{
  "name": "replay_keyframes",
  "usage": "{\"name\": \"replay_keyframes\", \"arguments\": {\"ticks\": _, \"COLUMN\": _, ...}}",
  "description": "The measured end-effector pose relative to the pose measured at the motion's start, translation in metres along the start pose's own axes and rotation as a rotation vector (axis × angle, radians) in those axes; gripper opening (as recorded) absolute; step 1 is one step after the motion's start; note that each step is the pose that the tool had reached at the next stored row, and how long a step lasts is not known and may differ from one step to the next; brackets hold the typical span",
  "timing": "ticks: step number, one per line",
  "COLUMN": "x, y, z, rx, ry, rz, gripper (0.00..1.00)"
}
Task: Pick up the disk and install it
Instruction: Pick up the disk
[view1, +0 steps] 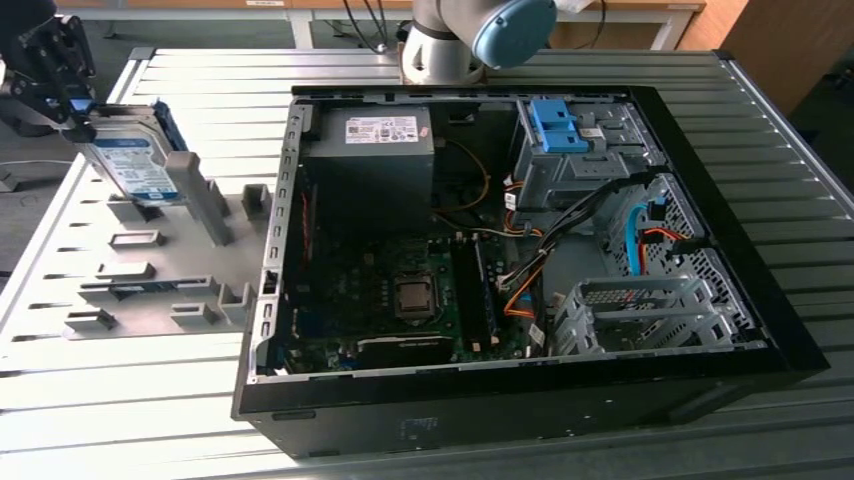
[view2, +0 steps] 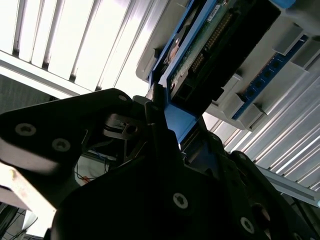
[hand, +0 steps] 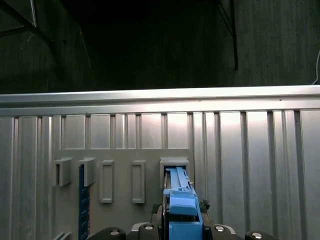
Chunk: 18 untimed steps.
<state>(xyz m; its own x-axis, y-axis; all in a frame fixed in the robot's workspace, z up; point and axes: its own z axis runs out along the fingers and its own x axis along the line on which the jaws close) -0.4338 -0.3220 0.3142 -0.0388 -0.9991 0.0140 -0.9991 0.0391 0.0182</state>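
In the exterior view's upper left, the gripper (view1: 80, 118) is clamped on the upper end of the disk (view1: 134, 165), which hangs tilted over the grey fixture (view1: 147, 290), well apart from the open computer case (view1: 781, 340). In the second wrist view, a finger (view2: 156, 120) presses the blue rail (view2: 177, 122) beside the bare circuit board (view2: 210, 40). In the first wrist view the disk shows edge-on. It is probably stiff, weighty and shock-sensitive, so the rails are the safest hold.

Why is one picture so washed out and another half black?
Second wrist view: the table glares white behind the dark gripper, jaws shut on the disk. First wrist view: black beyond the table's far edge, the table itself evenly lit. Exterior view: soft daylight, with the open computer case shadowed inside.
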Motion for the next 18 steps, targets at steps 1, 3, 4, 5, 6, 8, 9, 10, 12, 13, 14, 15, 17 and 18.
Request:
{"name": "replay_keyframes", "arguments": {"ticks": 1, "x": 0.0000, "y": 0.0000, "z": -0.0012, "rx": 0.0001, "ry": 0.0001, "rz": 0.000, "gripper": 0.36}}
{"name": "replay_keyframes", "arguments": {"ticks": 3, "x": -0.0001, "y": 0.0001, "z": -0.0040, "rx": 0.0001, "ry": 0.0005, "rz": 0.000, "gripper": 0.36}}
{"name": "replay_keyframes", "arguments": {"ticks": 4, "x": -0.0001, "y": 0.0001, "z": -0.0055, "rx": 0.0001, "ry": 0.0007, "rz": 0.000, "gripper": 0.36}}
{"name": "replay_keyframes", "arguments": {"ticks": 5, "x": -0.0001, "y": 0.0001, "z": -0.0065, "rx": 0.0002, "ry": 0.0012, "rz": 0.000, "gripper": 0.36}}
{"name": "replay_keyframes", "arguments": {"ticks": 6, "x": -0.0003, "y": 0.0002, "z": -0.0078, "rx": 0.0001, "ry": 0.0023, "rz": 0.000, "gripper": 0.36}}
{"name": "replay_keyframes", "arguments": {"ticks": 8, "x": -0.0003, "y": 0.0002, "z": -0.0096, "rx": 0.0002, "ry": 0.0035, "rz": 0.000, "gripper": 0.36}}
{"name": "replay_keyframes", "arguments": {"ticks": 9, "x": -0.0003, "y": 0.0002, "z": -0.0105, "rx": 0.0002, "ry": 0.0040, "rz": 0.000, "gripper": 0.36}}
{"name": "replay_keyframes", "arguments": {"ticks": 10, "x": -0.0003, "y": 0.0002, "z": -0.0115, "rx": 0.0002, "ry": 0.0046, "rz": 0.000, "gripper": 0.36}}
{"name": "replay_keyframes", "arguments": {"ticks": 12, "x": -0.0003, "y": 0.0002, "z": -0.0137, "rx": 0.0002, "ry": 0.0057, "rz": 0.000, "gripper": 0.36}}
{"name": "replay_keyframes", "arguments": {"ticks": 13, "x": -0.0004, "y": 0.0003, "z": -0.0151, "rx": 0.0003, "ry": 0.0062, "rz": 0.000, "gripper": 0.36}}
{"name": "replay_keyframes", "arguments": {"ticks": 14, "x": -0.0004, "y": 0.0003, "z": -0.0165, "rx": 0.0002, "ry": 0.0066, "rz": 0.000, "gripper": 0.36}}
{"name": "replay_keyframes", "arguments": {"ticks": 15, "x": -0.0004, "y": 0.0003, "z": -0.0181, "rx": 0.0003, "ry": 0.0070, "rz": 0.000, "gripper": 0.36}}
{"name": "replay_keyframes", "arguments": {"ticks": 17, "x": -0.0003, "y": 0.0004, "z": -0.0210, "rx": 0.0004, "ry": 0.0080, "rz": 0.000, "gripper": 0.36}}
{"name": "replay_keyframes", "arguments": {"ticks": 18, "x": -0.0003, "y": 0.0004, "z": -0.0223, "rx": 0.0004, "ry": 0.0083, "rz": 0.000, "gripper": 0.36}}
